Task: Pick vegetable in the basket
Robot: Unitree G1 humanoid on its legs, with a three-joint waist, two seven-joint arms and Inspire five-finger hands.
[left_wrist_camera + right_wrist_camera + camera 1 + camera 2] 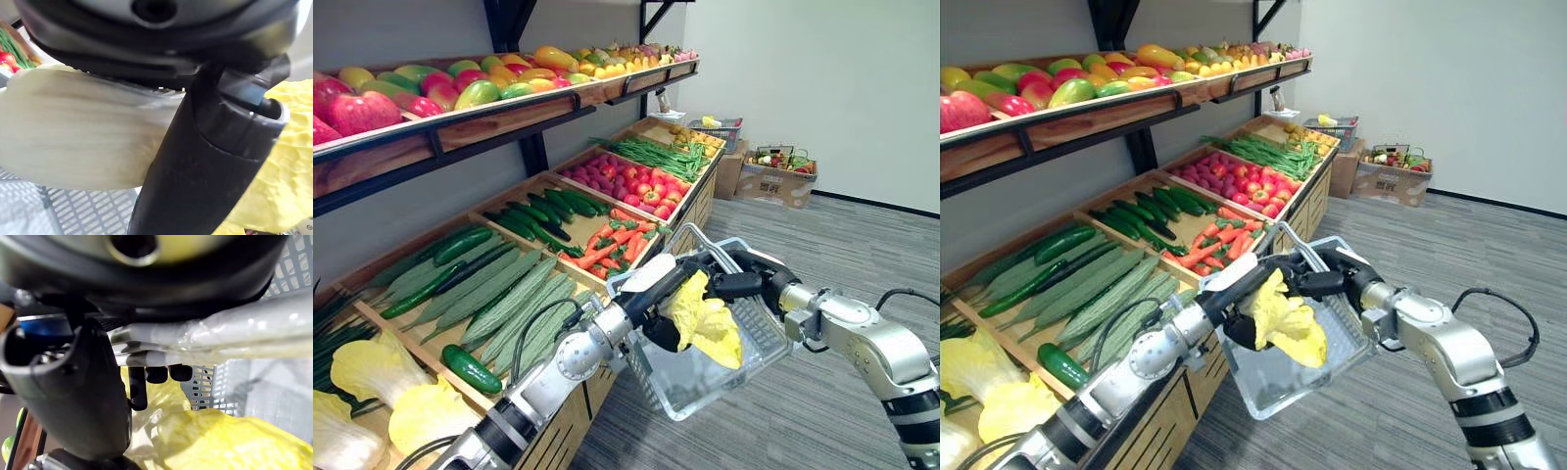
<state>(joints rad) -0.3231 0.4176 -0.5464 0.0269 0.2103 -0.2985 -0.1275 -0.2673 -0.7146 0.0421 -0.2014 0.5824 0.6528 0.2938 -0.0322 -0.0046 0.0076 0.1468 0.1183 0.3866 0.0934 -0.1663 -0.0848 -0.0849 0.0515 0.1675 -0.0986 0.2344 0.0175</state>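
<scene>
Over the clear basket (759, 343), your left hand (658, 331) pinches a yellow cabbage (707, 321); your right hand (744, 284) curls round the handle (230, 330). Released early, it may catch the rim and fall.

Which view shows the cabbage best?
Left eye view: the whole cabbage, yellow leaves and pale stalk, held by the left hand at the basket. Right eye view nearly matches. Left wrist view shows stalk and leaf close up; right wrist view, some leaves.
</scene>
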